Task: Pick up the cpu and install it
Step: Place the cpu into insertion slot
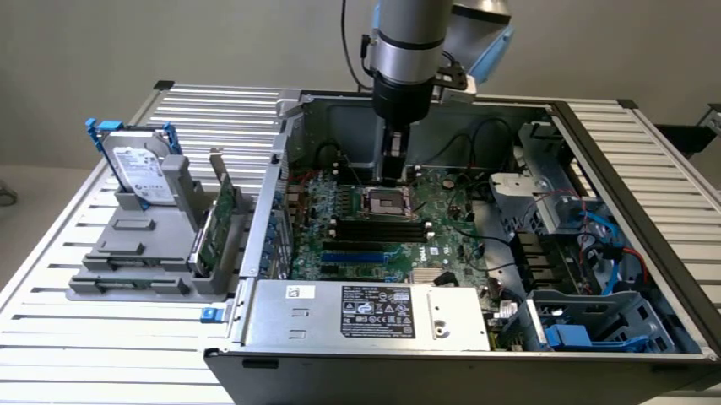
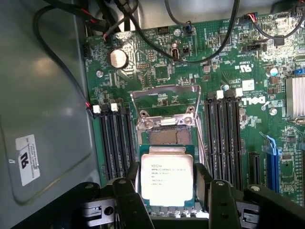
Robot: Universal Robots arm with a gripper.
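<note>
Your end effector (image 2: 168,183) is clamping the cpu (image 2: 167,167) by two opposite edges. You are holding it over the open socket (image 2: 167,136) on the motherboard (image 2: 228,62).

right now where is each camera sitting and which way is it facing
Exterior view: off the arm, above the open computer case, looking down into it; shows that arm and its hand.
Wrist view: on the wrist, looking down past the hand at the motherboard; shows the fingers closed on the cpu.
Shared: the open cpu socket and the memory slots beside it.
</note>
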